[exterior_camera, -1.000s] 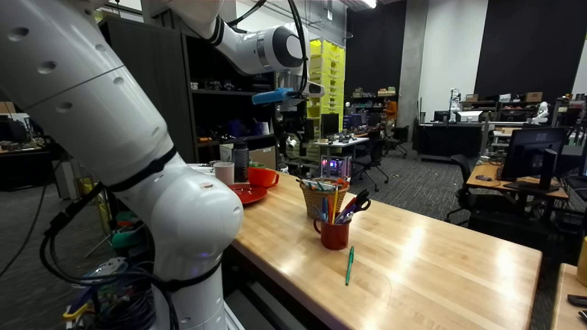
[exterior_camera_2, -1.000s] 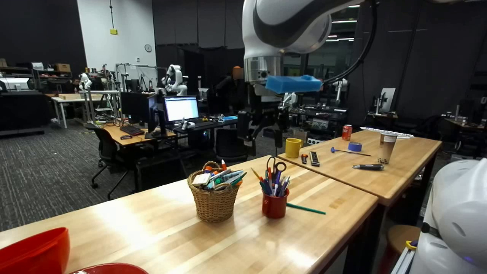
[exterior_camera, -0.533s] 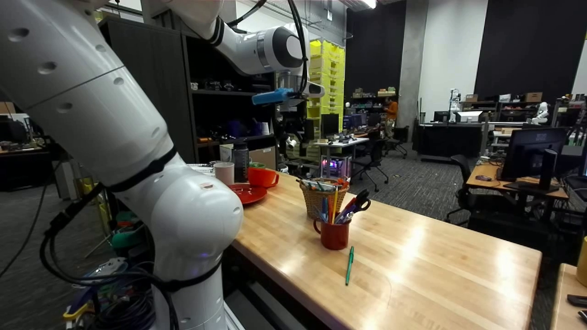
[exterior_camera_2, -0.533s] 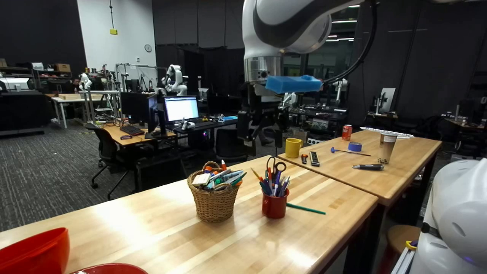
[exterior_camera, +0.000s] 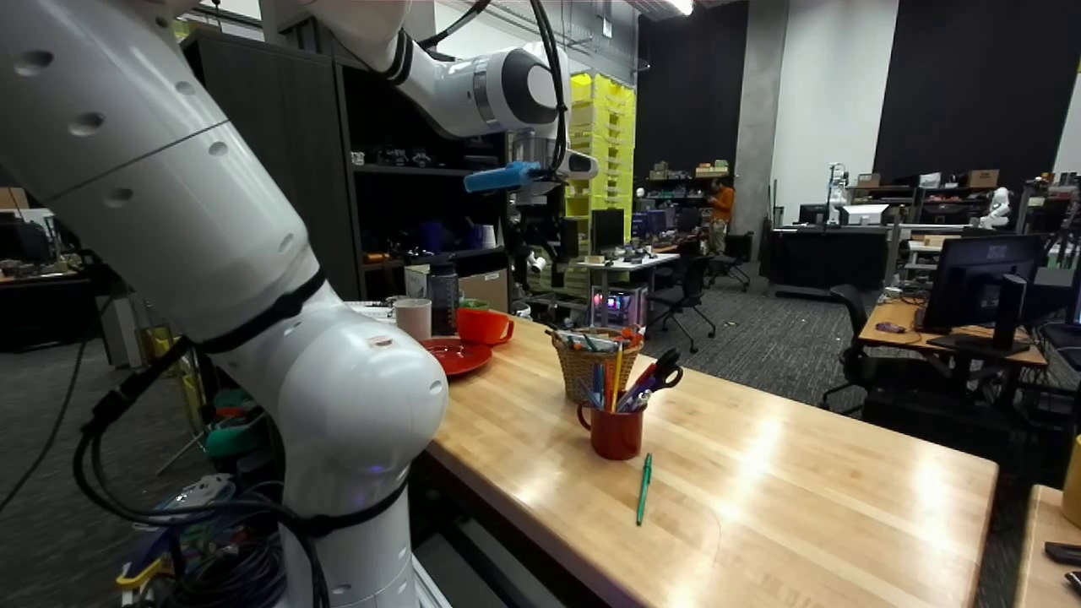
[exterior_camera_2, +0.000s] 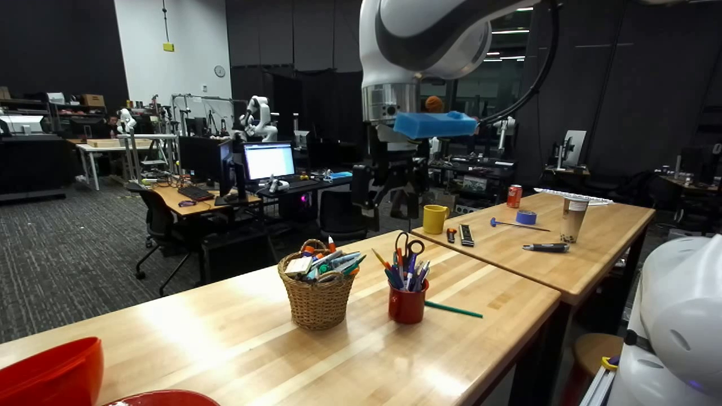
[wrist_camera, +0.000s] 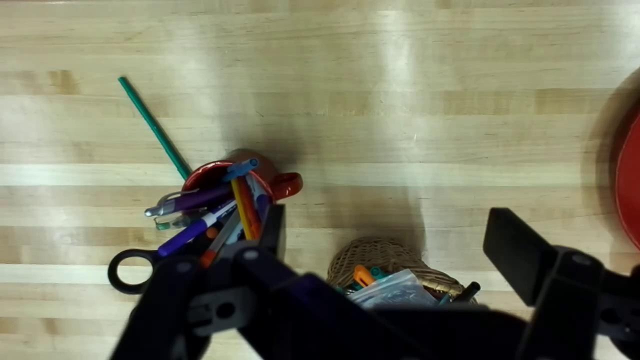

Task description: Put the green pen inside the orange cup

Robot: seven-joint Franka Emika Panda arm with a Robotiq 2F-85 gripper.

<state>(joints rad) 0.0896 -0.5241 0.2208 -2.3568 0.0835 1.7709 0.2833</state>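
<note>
My claw (exterior_camera_2: 392,210) hangs well above the surface (exterior_camera_2: 237,361), its fingers (wrist_camera: 520,255) spread wide apart; in the wrist view the basket (wrist_camera: 372,249) shows in the gap between them. The pen (exterior_camera: 644,490) lies flat on the surface just beside the cup (exterior_camera: 616,434), one end pointing toward it. In an exterior view that end slips out of sight behind the cup. The cup stands upright, with scissors (exterior_camera: 667,369) and a bunch of other pens (exterior_camera_2: 408,274) sticking out of its top. The basket stands near it, heaped full, and a red plate (exterior_camera: 456,356) sits farther along the same surface.

Set against a second ago, I have not shifted that I can see, and the pen, cup and basket lie just as they did. What differs is behind me: in an exterior view an orange round shape (exterior_camera_2: 434,104) now peeps over the blue block (exterior_camera_2: 434,126) on my wrist, where earlier a similar patch showed at my wrist's other edge. A small light (exterior_camera_2: 305,198) low in the background has turned pink.
</note>
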